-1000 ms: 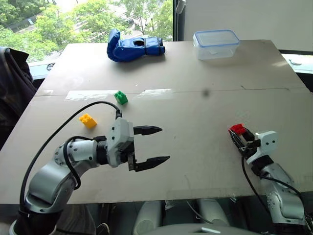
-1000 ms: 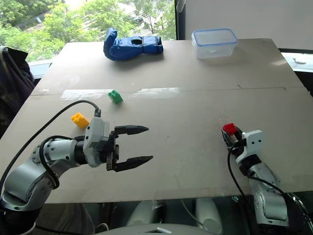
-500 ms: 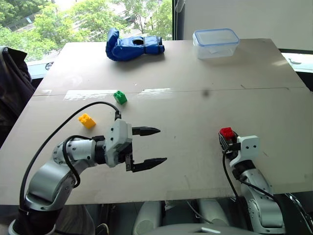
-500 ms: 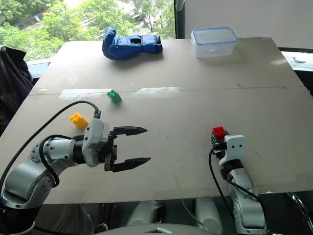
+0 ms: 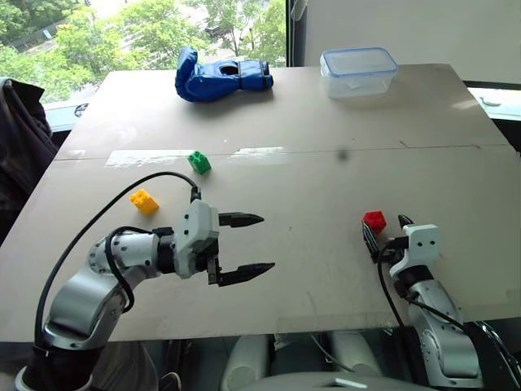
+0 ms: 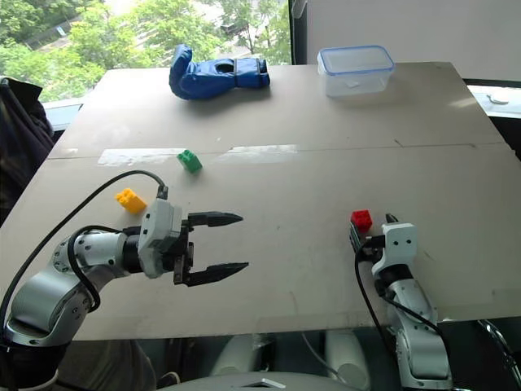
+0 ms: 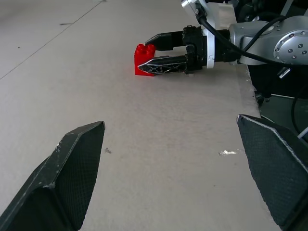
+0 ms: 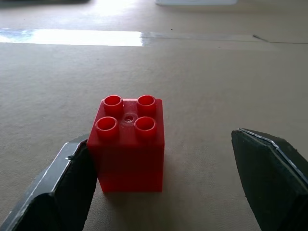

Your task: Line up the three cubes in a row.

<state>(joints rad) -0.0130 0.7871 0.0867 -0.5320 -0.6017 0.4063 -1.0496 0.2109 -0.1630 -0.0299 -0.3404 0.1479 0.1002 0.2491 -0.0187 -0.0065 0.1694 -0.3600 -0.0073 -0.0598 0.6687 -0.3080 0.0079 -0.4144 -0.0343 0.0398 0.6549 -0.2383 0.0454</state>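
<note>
red cube (image 8: 129, 144): chunky little brick, four studs up, sitting upright on the tabletop (image 5: 326, 147) right of the middle
right gripper (image 5: 383, 232): fingers spread apart around the red cube, one finger right up against its side, the other well clear
green cube (image 5: 199, 162): far left-center, tilted a bit
yellow cube (image 5: 145, 201): left, nearer than green
left gripper (image 5: 252, 243): fingers wide open, holding nothing, hovering mid-tabletop
glove (image 5: 221, 76): blue, far edge
container (image 5: 359, 72): clear, lidded, far right
</note>
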